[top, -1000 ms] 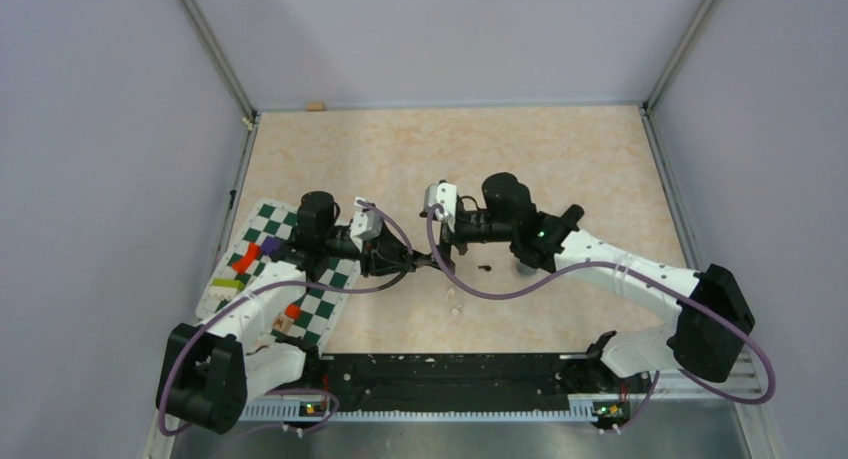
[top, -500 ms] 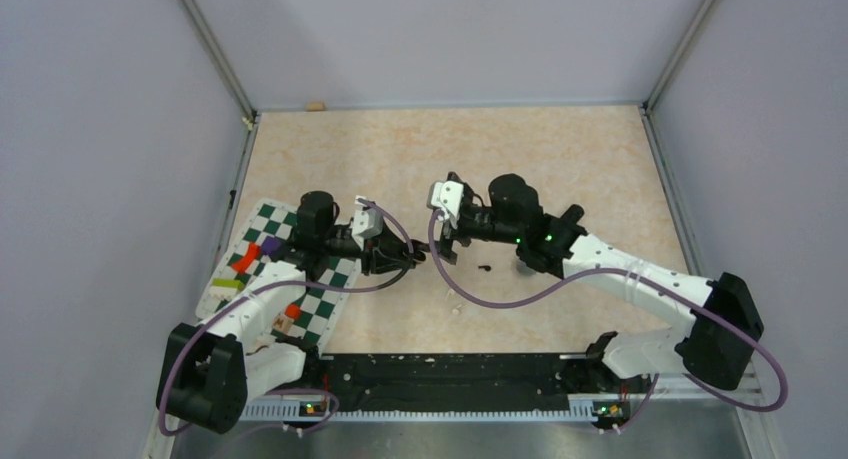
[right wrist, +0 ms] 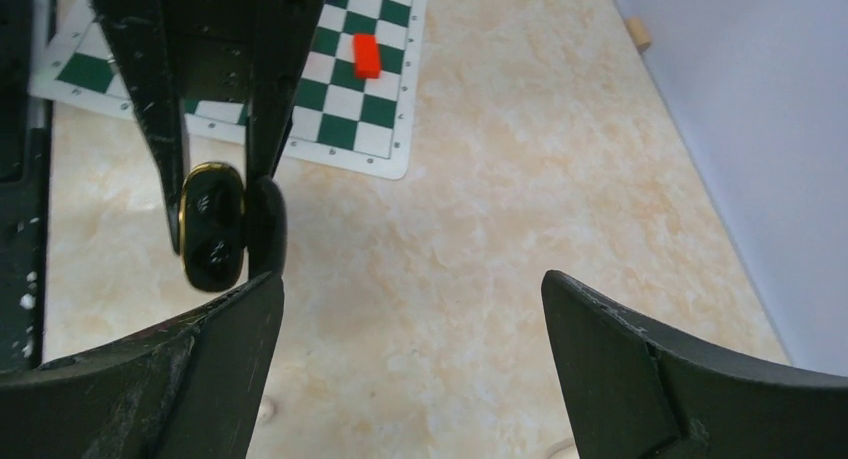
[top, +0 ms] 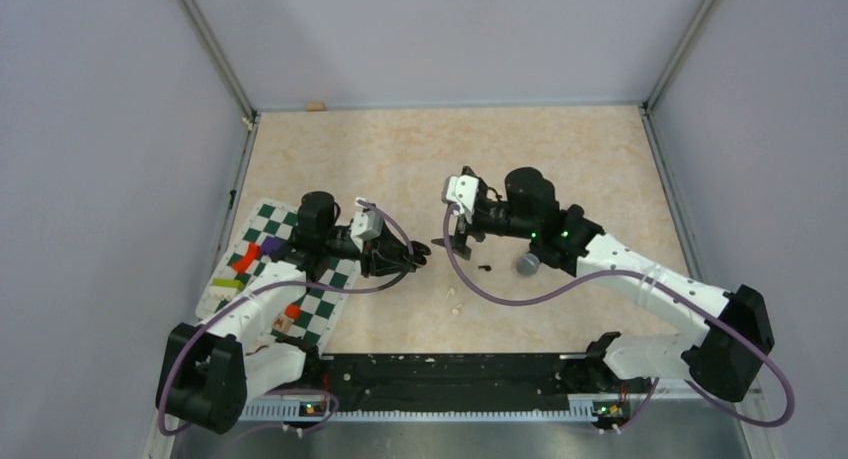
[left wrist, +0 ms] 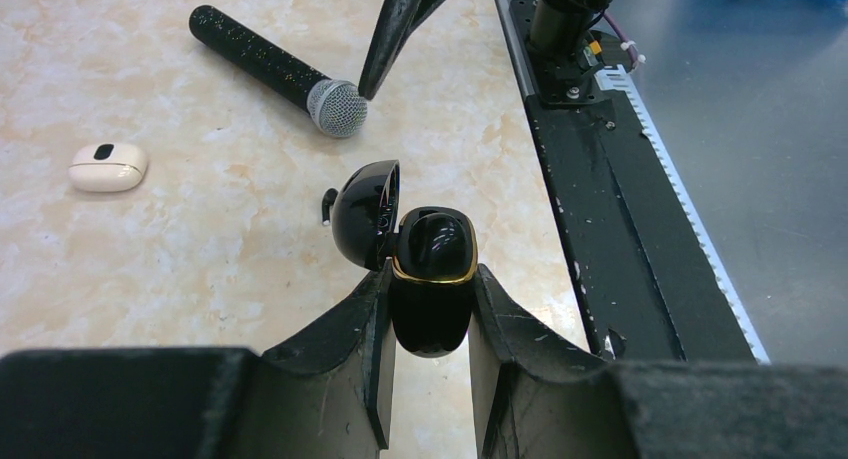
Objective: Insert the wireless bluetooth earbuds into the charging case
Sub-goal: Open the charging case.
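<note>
Plain lavender-grey walls (top: pixel 440 39) enclose a beige marbled tabletop (top: pixel 560 149) on three sides. Aluminium posts (top: pixel 213 47) rise from its two far corners. A black rail (top: pixel 450 374) runs along the near edge. Light is even.

The left arm (top: pixel 250 314) stretched from its base up and to the right, wrist roughly level. Its gripper (top: pixel 414 263) was clamped on an open black case (left wrist: pixel 432 249), one finger (left wrist: pixel 350 329) on each side. The right arm (top: pixel 640 279) extended leftward with its elbow bent. Its gripper (top: pixel 450 245) faced the left one, just apart from it, jaws spread wide and holding nothing.
</note>
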Motion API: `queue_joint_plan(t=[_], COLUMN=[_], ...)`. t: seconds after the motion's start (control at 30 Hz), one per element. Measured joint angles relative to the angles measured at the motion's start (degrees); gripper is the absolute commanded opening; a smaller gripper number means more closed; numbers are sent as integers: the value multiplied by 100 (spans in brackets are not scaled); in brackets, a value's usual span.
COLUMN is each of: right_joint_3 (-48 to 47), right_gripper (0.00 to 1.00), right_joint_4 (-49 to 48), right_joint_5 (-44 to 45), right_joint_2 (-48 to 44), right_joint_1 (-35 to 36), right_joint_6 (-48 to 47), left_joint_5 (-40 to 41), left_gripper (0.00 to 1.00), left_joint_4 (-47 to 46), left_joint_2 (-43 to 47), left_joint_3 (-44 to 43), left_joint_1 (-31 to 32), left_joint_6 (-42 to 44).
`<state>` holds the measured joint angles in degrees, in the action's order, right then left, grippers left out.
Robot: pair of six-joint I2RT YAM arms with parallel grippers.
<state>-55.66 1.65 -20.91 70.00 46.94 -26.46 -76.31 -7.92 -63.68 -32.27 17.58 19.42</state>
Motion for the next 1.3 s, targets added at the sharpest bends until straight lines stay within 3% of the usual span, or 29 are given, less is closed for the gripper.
queue_joint_plan(t=[0.23,0.43,0.6,0.87,1.3], right_joint_3=[20,413,461,293,310], right_gripper=[95,77,63,60,59], right_joint_4=[673,933,1233,1912,2098], right_joint_5=[-1408,-2194,-2603,-2522,-1880], right_joint_2=[-199,-203,614,2221,2312], right_joint_1=[-758,-1661,-2378,-2651,-2649], right_joint_6=[-48,28,258,704,518], left_joint_5=[-37,-83,-105,-109,-127], left_gripper=[0,0,0,0,0], left_joint_4=[7,20,26,24,24], left_joint_2=[20,122,190,400,431], left_joint_3=[0,0,0,0,0], left_joint_1=[0,0,0,0,0], left_joint_6=[0,0,0,0,0])
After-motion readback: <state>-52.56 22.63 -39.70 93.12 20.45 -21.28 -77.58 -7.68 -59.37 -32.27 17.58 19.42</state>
